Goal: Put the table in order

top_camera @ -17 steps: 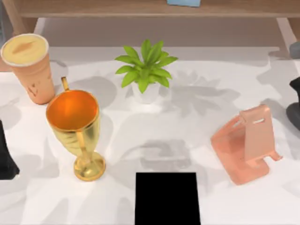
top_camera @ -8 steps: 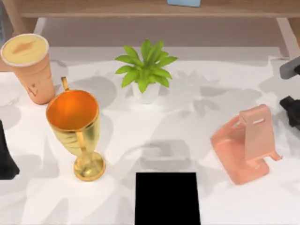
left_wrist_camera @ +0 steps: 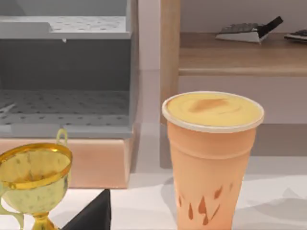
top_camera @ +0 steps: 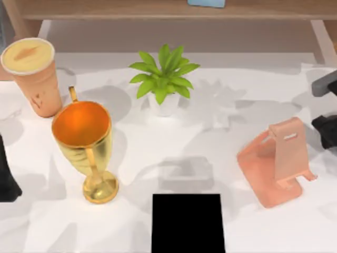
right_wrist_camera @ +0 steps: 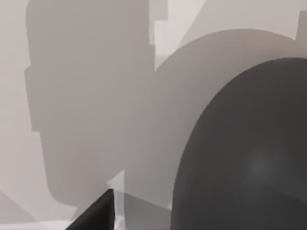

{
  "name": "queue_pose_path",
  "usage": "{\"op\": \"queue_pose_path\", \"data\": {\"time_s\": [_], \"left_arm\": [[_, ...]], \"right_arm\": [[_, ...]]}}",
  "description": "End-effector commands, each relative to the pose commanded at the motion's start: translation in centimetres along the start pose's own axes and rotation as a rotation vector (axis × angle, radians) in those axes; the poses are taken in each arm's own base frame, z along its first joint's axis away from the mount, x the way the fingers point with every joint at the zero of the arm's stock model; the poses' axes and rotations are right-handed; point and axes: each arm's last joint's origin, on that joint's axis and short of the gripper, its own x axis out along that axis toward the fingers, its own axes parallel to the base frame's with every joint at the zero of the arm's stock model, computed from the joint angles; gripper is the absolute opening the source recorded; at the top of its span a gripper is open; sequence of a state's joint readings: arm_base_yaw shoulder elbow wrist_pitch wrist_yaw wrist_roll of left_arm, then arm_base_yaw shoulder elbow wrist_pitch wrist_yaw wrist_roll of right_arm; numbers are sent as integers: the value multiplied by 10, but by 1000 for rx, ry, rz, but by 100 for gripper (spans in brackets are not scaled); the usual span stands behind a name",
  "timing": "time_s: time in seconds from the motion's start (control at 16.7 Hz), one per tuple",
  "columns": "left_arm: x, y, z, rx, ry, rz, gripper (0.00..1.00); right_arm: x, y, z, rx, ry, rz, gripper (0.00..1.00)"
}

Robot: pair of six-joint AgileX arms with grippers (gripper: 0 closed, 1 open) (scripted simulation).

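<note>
Where the table [top_camera: 174, 142] lies, trophy [top_camera: 84, 142], cup [top_camera: 32, 74], plant [top_camera: 163, 79], phone stand [top_camera: 276, 161].

An orange cup [left_wrist_camera: 211, 160] with a cream-coloured top stands upright on the white table [left_wrist_camera: 268, 211]. Beside the cup stands a gold trophy cup [left_wrist_camera: 33, 179]. Behind the cup rise a light wooden shelf [left_wrist_camera: 230, 55] and a grey perforated rack [left_wrist_camera: 64, 72].

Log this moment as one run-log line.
left gripper: table's left edge | right gripper: right edge, beside pink stand | trophy, cup, plant: standing
</note>
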State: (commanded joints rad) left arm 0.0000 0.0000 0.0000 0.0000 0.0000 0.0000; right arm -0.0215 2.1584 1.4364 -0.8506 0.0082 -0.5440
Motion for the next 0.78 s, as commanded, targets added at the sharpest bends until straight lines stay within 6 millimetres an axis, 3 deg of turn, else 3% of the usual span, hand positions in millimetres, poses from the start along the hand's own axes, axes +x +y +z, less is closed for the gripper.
{"op": "queue_pose_path", "data": {"time_s": [0.78], "left_arm": [[0, 0, 0, 0, 0, 0, 100]], "right_arm": [[0, 0, 0, 0, 0, 0, 2]]}}
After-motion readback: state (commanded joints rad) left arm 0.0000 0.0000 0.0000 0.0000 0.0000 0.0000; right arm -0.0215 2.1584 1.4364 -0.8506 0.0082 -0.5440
